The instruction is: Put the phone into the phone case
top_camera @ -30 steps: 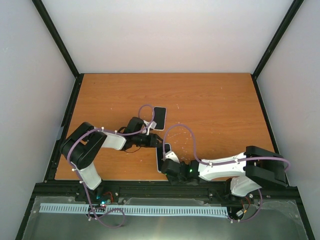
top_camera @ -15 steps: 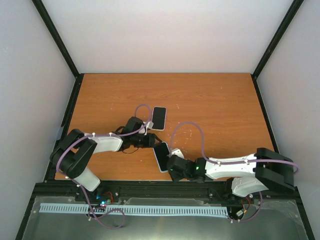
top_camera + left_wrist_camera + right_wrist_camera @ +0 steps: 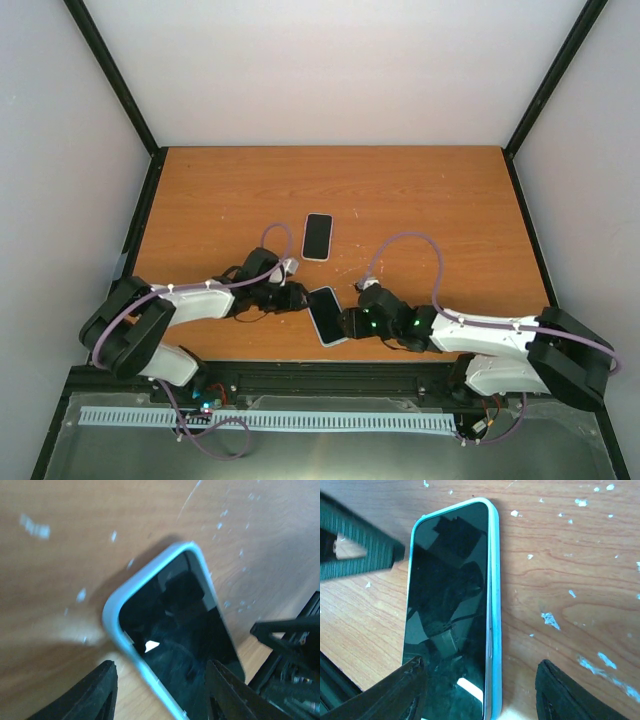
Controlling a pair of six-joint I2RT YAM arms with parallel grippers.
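Note:
A black-screened phone sits inside a light blue case [image 3: 327,315], lying flat on the wooden table near its front edge. It also shows in the left wrist view [image 3: 175,630] and the right wrist view [image 3: 451,605]. My left gripper [image 3: 295,297] is open at the case's left end, with its fingers [image 3: 95,692] either side of one corner and its midpoint [image 3: 159,675] over the case. My right gripper [image 3: 350,322] is open at the opposite end, straddling it [image 3: 481,670] without gripping.
A second black slab with a white rim [image 3: 318,236] lies flat farther back at the table's middle. The table's front edge and black frame rail [image 3: 330,372] run just in front of both grippers. Purple cables loop over both arms.
The right gripper has risen a little, and the cased phone now lies flat. The left gripper has stayed close to the case's left end.

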